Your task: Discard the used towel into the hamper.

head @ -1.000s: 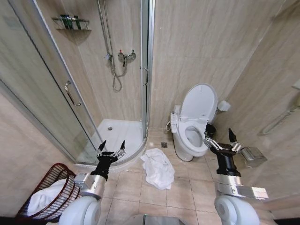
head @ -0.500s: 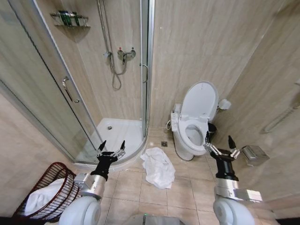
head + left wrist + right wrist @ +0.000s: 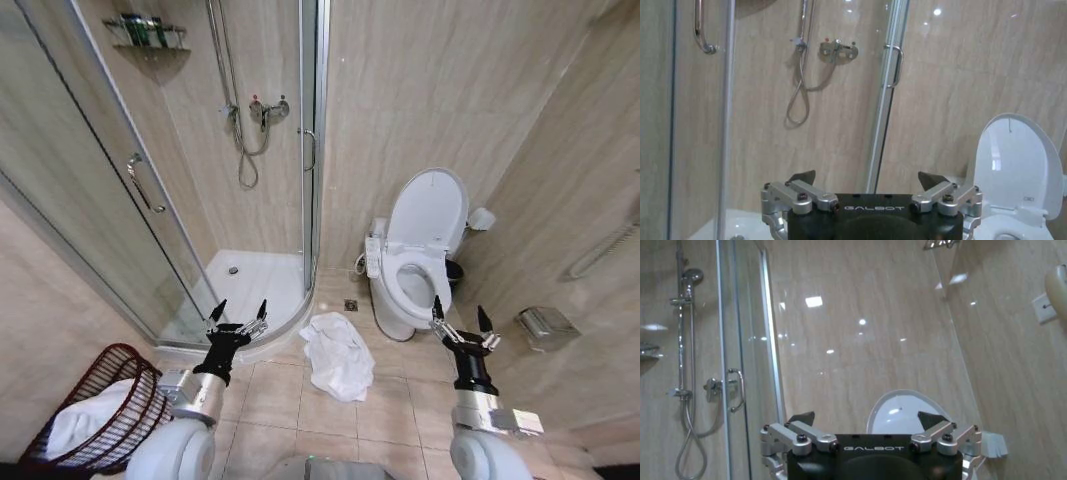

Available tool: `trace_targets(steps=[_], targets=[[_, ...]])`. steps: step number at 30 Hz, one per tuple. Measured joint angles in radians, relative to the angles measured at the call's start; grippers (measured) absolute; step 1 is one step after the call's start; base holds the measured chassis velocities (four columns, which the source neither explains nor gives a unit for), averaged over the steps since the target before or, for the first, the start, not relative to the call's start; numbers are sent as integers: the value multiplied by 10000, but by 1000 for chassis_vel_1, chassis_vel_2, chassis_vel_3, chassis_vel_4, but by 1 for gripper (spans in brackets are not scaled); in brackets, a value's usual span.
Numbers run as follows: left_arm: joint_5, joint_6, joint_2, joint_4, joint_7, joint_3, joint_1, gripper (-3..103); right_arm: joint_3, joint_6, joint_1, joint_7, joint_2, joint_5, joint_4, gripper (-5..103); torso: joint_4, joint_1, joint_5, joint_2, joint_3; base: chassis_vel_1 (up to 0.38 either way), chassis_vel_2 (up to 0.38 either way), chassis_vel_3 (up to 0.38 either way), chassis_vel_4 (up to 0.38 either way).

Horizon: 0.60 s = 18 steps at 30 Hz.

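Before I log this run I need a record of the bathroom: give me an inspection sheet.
Surface: beige tiled floor.
Job's things: white towel crumpled on the floor by the shower; hamper at the robot's left, white cloth already inside.
Clutter: nothing seen.
Grippers: left gripper open, empty, raised; right gripper open, empty, near the toilet.
Cables: white cord at the left side of the toilet.
Surroundings: glass shower enclosure, toilet lid up.

We see a tiled floor (image 3: pixel 270 395). On it a crumpled white towel (image 3: pixel 338 356) lies between shower tray (image 3: pixel 250 285) and toilet (image 3: pixel 415 270). The hamper (image 3: pixel 100 410), holding white cloth, stands at our left.
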<state>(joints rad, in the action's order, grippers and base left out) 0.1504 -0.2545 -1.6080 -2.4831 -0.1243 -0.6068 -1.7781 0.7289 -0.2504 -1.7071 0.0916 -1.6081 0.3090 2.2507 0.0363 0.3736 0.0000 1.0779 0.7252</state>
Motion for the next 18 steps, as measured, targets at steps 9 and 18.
trace_targets(steps=[9,18], targets=[[0,0,0,0,0,0,0,100,-108,279,-44,-192,-6,-153,103,100,-1,-190,0,-431,-240,0,0,0,0],[0,0,0,0,0,0,0,100,-141,436,-192,-273,-4,-151,142,100,-1,-384,0,-849,-468,0,0,0,0]])
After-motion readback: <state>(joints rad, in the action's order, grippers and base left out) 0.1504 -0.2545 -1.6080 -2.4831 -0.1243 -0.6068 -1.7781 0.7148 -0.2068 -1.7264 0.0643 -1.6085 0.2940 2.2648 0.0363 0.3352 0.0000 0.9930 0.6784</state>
